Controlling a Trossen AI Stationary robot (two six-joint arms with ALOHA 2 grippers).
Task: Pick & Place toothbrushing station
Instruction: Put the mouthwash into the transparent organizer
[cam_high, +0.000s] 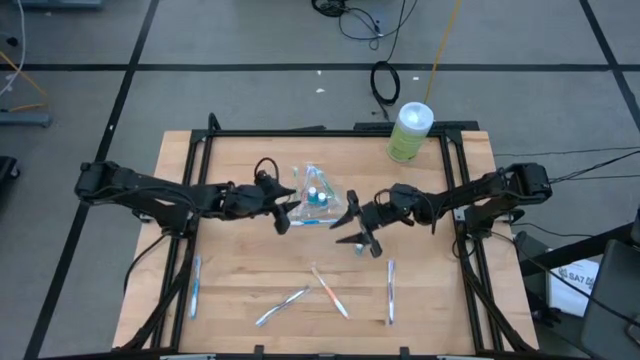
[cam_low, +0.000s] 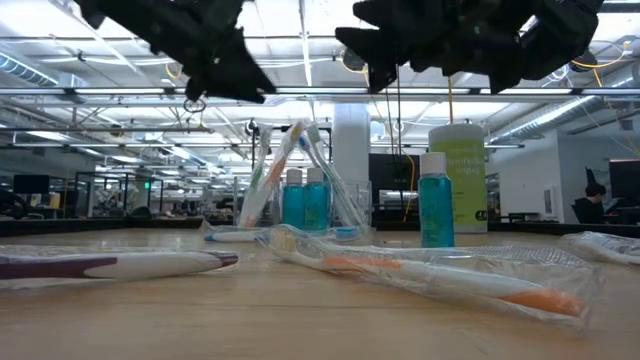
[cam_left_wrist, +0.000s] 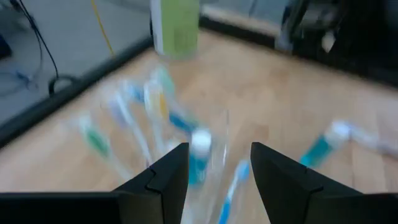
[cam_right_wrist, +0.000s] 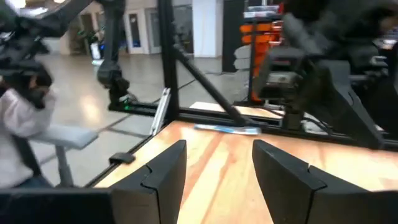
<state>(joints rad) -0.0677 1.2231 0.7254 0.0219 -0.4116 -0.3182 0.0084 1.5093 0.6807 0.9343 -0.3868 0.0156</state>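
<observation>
A small clear cup (cam_high: 315, 193) stands at the table's middle, holding several toothbrushes and two teal tubes (cam_low: 305, 200). It also shows in the low view (cam_low: 345, 205) and, blurred, in the left wrist view (cam_left_wrist: 208, 152). One more teal tube (cam_low: 436, 208) stands upright on the table to the cup's right (cam_high: 359, 247). Wrapped toothbrushes lie flat nearer the front (cam_high: 328, 290), (cam_high: 283, 306), (cam_high: 390, 292), (cam_high: 195, 285). My left gripper (cam_high: 285, 215) is open just left of the cup, above the table, fingers apart (cam_left_wrist: 217, 155). My right gripper (cam_high: 350, 228) is open and empty just right of the cup (cam_right_wrist: 217, 152).
A large pale-green canister (cam_high: 410, 130) with a white lid stands at the far right corner (cam_low: 458, 180). A black frame (cam_high: 300, 132) runs round the wooden tabletop. Bare wood lies between the cup and the front toothbrushes. A person sits beyond the table (cam_right_wrist: 25, 118).
</observation>
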